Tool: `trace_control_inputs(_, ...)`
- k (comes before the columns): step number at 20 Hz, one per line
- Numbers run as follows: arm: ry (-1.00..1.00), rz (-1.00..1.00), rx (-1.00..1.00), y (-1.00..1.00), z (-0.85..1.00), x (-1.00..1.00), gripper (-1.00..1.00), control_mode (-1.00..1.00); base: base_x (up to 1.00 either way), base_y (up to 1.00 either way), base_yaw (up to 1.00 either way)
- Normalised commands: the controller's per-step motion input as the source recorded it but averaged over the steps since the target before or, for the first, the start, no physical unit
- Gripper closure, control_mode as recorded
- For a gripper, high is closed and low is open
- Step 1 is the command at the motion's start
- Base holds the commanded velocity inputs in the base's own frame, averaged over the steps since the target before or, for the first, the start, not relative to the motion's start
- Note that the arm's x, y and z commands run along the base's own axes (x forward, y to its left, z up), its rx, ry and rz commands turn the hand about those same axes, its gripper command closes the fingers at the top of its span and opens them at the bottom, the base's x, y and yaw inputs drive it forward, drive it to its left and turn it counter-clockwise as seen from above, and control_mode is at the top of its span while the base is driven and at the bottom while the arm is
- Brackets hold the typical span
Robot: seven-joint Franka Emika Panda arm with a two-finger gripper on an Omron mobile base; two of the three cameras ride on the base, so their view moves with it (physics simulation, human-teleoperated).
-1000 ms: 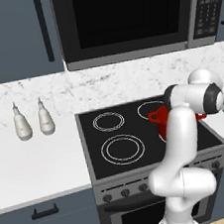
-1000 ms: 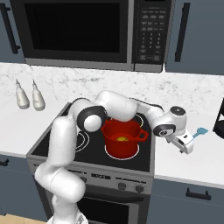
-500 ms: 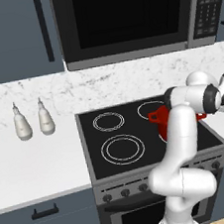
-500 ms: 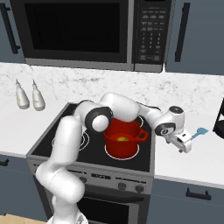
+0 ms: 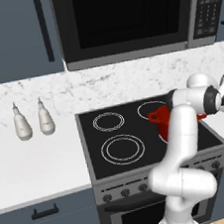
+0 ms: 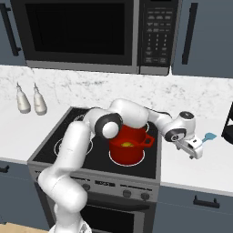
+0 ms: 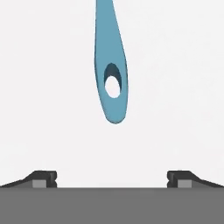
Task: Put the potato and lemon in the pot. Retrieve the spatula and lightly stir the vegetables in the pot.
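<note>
Hand lowered toward spatula (image 7: 112, 83), fingers (image 7: 43, 179) wide apart, empty, spatula blade cut off

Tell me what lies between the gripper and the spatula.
Nothing: in the hand view, bare white counter separates the open gripper from the spatula handle's end. The fingertips stand apart, short of it.

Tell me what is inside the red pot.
In the right base view the pot holds a yellow piece, the lemon. The near wall and the arm hide the rest of the inside, so a potato cannot be confirmed.
</note>
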Motion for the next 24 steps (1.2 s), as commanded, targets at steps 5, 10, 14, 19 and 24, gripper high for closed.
trace_control_inputs(5, 0.0, 0.0, 0.0, -0.13, 0.0, 0.27, -1.0, -1.0, 0.0, 0.0, 0.0)
trace_control_inputs(10, -0.01, 0.0, 0.0, -0.16, -0.06, 0.25, -1.0, -1.0, 0.0, 0.0, 0.0)
trace_control_inputs(14, 0.0, 0.0, 0.0, -0.15, -0.14, 0.18, -1.0, -1.0, 0.0, 0.0, 0.0)
trace_control_inputs(19, -0.01, 0.0, 0.0, -0.07, -0.19, 0.12, -1.0, -1.0, 0.0, 0.0, 0.0)
trace_control_inputs(24, -0.04, 0.0, 0.0, -0.01, -0.2, 0.06, 1.0, -1.0, 0.0, 0.0, 0.0)
